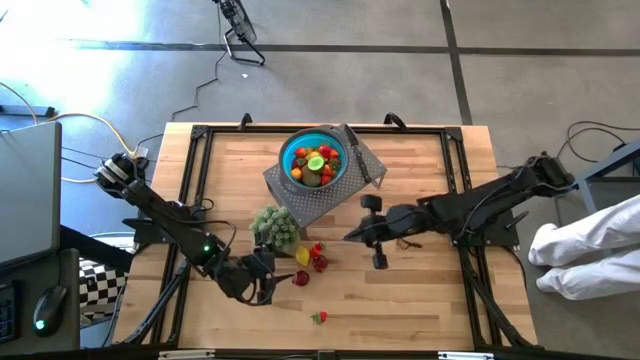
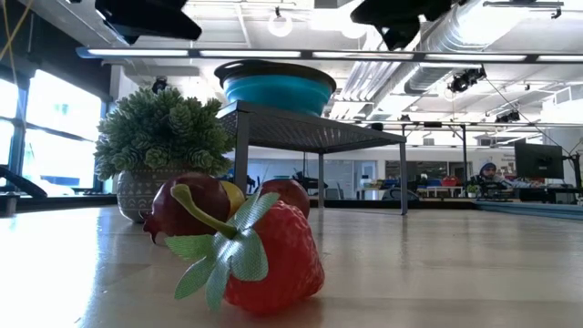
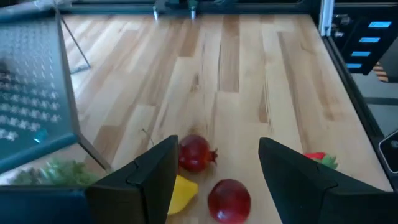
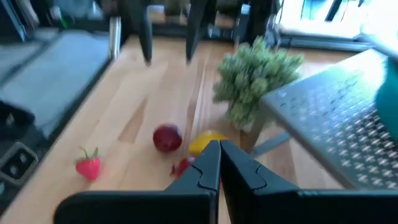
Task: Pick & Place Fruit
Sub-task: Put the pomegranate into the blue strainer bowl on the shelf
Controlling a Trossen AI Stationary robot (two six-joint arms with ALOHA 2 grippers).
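A blue bowl (image 1: 315, 160) holding several fruit pieces sits on a grey perforated stand (image 1: 325, 195). Loose fruit lies on the wood in front of the stand: a yellow piece (image 1: 302, 256), red pieces (image 1: 319, 258) (image 1: 300, 278), and a strawberry (image 1: 320, 318) near the front edge. My left gripper (image 1: 272, 286) (image 3: 217, 174) hovers open just left of these. Ahead of its fingers lie a crowned red fruit (image 3: 196, 152), a round red one (image 3: 229, 199) and the yellow piece (image 3: 180, 193). My right gripper (image 1: 350, 237) (image 4: 219, 152) is shut and empty, right of the loose fruit.
A small potted plant (image 1: 275, 225) stands beside the stand's near left leg, close to the loose fruit. A black-handled knife (image 1: 357, 155) lies on the stand next to the bowl. Open wood stretches to the right and along the front edge. A black frame borders the table.
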